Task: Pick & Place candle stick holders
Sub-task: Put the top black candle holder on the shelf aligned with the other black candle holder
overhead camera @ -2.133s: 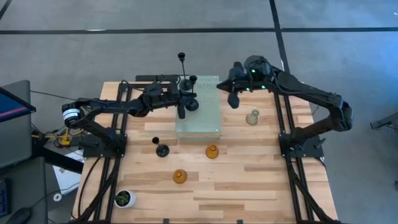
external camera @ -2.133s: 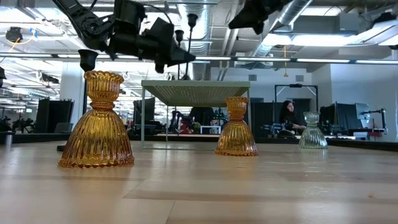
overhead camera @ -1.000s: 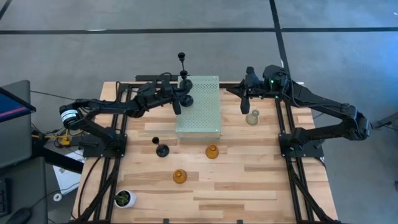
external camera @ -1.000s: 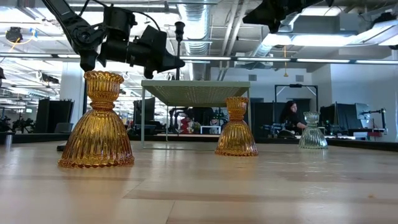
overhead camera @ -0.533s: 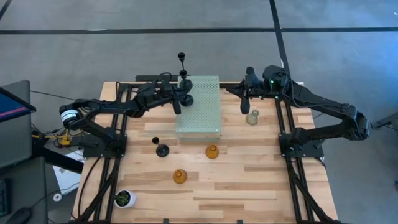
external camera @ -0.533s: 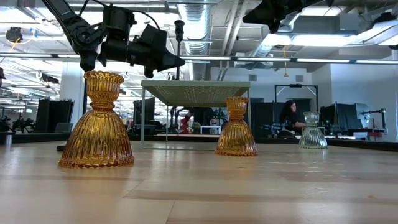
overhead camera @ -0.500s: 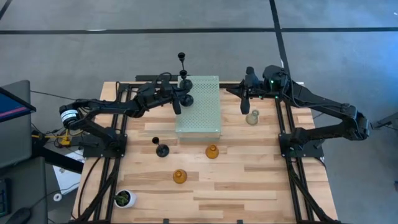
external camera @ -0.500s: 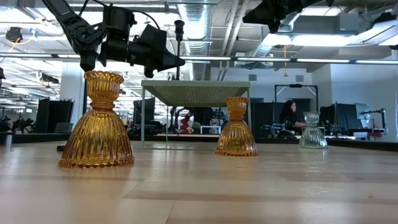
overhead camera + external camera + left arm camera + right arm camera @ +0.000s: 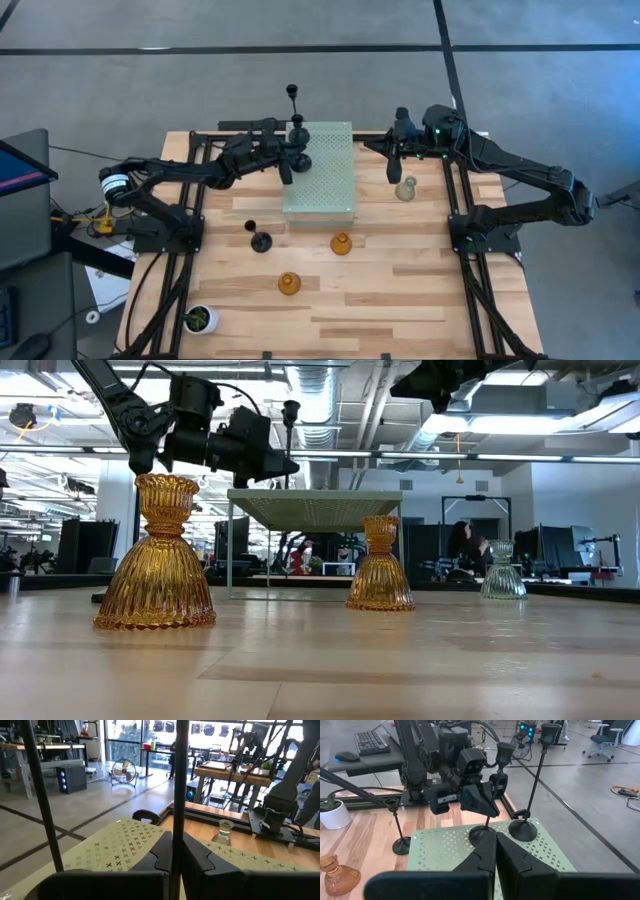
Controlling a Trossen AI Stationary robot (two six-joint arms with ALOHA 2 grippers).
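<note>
Two black candle stick holders stand on the pale green perforated block (image 9: 325,185). The far one (image 9: 294,105) stands free on its round base (image 9: 522,830). My left gripper (image 9: 293,158) is shut on the near one (image 9: 492,790). A third black holder (image 9: 260,240) stands on the table. Two amber holders (image 9: 341,243) (image 9: 289,284) stand nearer the front. My right gripper (image 9: 393,170) is shut and empty, up in the air beside the pale grey-green holder (image 9: 405,188), which stands on the table. My left gripper pinches the black holder's thin stem (image 9: 178,815) between its two fingers, about halfway up. The fingers come level from the table's left and lie across the stem. The holder stands upright, its round base (image 9: 482,835) on the green block's top.
A white pot with a green plant (image 9: 199,319) stands at the front left corner. The green block stands raised on legs (image 9: 230,550). Both arms' frames (image 9: 170,225) (image 9: 485,230) stand at the table's sides. Bare wood (image 9: 420,290) lies at the front right. A person (image 9: 465,545) sits far behind.
My left gripper has come down a little with the black holder, still shut on its stem. My right gripper has shifted a little sideways above the pale holder.
</note>
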